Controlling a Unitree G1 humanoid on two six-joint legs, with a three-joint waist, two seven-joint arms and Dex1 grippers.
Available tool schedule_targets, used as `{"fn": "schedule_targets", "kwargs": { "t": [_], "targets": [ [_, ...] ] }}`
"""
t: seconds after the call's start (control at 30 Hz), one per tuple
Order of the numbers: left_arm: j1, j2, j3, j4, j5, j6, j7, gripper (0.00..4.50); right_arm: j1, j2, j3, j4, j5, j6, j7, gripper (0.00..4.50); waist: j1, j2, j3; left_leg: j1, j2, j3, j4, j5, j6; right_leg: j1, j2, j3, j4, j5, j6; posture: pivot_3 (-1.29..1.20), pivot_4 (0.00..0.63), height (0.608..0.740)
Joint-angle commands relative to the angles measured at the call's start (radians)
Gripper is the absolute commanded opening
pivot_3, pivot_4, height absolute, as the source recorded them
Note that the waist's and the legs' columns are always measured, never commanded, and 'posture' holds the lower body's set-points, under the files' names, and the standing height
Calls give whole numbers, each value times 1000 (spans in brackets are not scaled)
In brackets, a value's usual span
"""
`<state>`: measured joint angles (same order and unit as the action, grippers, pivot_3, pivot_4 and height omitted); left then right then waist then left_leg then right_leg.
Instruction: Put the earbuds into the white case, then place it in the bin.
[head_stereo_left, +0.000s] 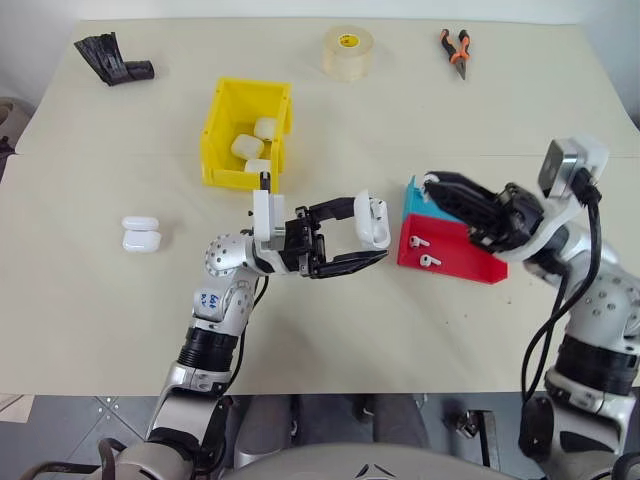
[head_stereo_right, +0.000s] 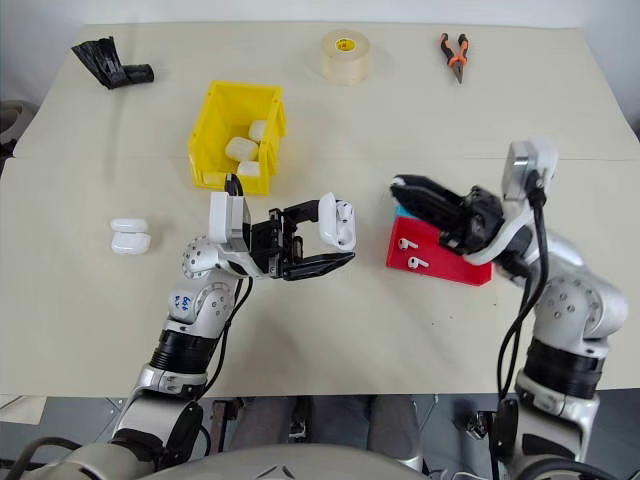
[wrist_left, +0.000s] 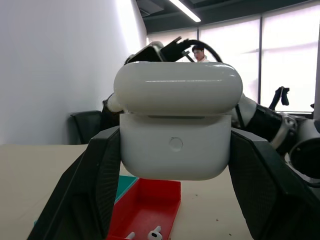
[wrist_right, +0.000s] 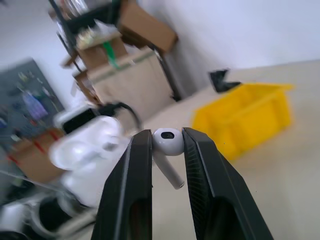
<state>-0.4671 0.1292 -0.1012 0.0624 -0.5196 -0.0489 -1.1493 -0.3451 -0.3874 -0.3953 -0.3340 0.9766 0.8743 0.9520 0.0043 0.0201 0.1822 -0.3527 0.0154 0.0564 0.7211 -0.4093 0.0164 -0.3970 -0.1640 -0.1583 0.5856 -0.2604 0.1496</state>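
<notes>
My left gripper (head_stereo_left: 364, 236) is shut on the white case (head_stereo_left: 374, 222), held above the table with its lid flipped open; the left wrist view shows the case (wrist_left: 175, 125) between both fingers (wrist_left: 95, 185). My right gripper (head_stereo_left: 431, 184) hovers over the trays, pointing toward the case. It is shut on one of the earbuds (wrist_right: 167, 142), whose stem hangs between the fingertips. Two more earbuds (head_stereo_left: 417, 241) lie in the red tray (head_stereo_left: 452, 262). The yellow bin (head_stereo_left: 222, 110) stands behind the left gripper with white cases inside.
A blue tray (head_stereo_left: 413, 198) sits just behind the red one. One white case lies on the table to the left. A tape roll (head_stereo_left: 348, 52), orange-handled pliers (head_stereo_left: 456, 50) and a black object (head_stereo_left: 113, 60) line the far edge.
</notes>
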Motion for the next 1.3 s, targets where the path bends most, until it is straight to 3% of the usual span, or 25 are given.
{"fn": "schedule_targets", "kwargs": {
  "t": [0.03, 0.23, 0.97, 1.3],
  "targets": [
    [-21, -15, 0, 7, -17, 1, 0, 2802, 47, 43, 25, -123, 111, -1, -96, 653, -1, 0, 0, 0, 0, 0, 0, 0, 0, 0, 0, 0, 0, 0, 0, 0, 150, 740],
    [-33, -24, 1, 18, -15, 7, -1, 2802, 109, 83, 90, -176, 171, -43, -174, 653, -2, 0, 0, 0, 0, 0, 0, 0, 0, 0, 0, 0, 0, 0, 0, 0, 150, 740],
    [-36, -30, 2, 29, -7, 8, -1, 2802, 122, 17, 146, -173, 260, -121, -200, 653, -2, 0, 0, 0, 0, 1, -1, 0, 0, 0, 0, 0, 0, 0, 0, 0, 150, 740],
    [-41, -38, 9, 30, -9, 7, 1, 2802, 191, 18, 203, -156, 211, -156, -197, 653, -1, 0, 0, 0, 0, 1, -1, 0, 0, 0, 0, 0, 0, 0, 0, 0, 150, 740]
  ]
}}
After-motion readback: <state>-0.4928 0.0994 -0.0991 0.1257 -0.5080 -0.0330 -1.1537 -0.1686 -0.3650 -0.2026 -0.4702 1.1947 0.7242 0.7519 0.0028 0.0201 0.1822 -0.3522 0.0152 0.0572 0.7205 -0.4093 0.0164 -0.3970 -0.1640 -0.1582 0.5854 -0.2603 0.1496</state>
